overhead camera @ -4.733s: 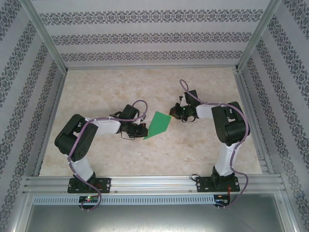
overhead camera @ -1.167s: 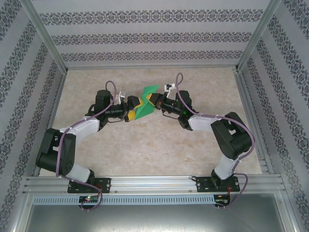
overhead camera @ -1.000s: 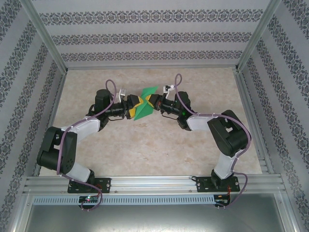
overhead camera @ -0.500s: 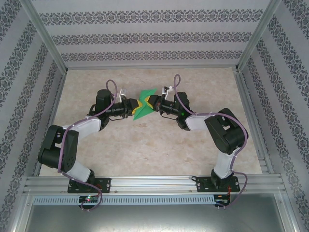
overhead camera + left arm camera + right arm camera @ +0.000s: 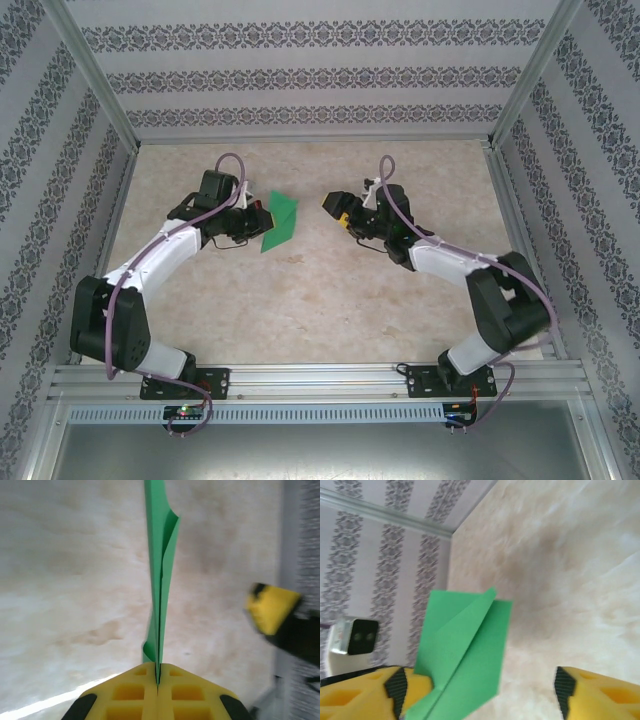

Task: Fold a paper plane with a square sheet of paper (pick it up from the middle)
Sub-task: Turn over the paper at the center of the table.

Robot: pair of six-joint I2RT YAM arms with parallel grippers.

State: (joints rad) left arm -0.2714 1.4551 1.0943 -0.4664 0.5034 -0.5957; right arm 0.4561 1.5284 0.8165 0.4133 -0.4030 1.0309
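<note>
Gripping folded green paper [image 5: 280, 222] alone: left gripper [image 5: 257, 217] clamped tight on its edge. Right gripper [image 5: 334, 205], pinching same paper half second ago, now released, jaws wide, drawn back right, well apart. Bare table [image 5: 330, 300] between them.

Green paper [image 5: 161, 555] cut off at top edge of left wrist view, lower end hidden between left fingers [image 5: 127, 696], one right finger [image 5: 272, 611] blurred at right
</note>
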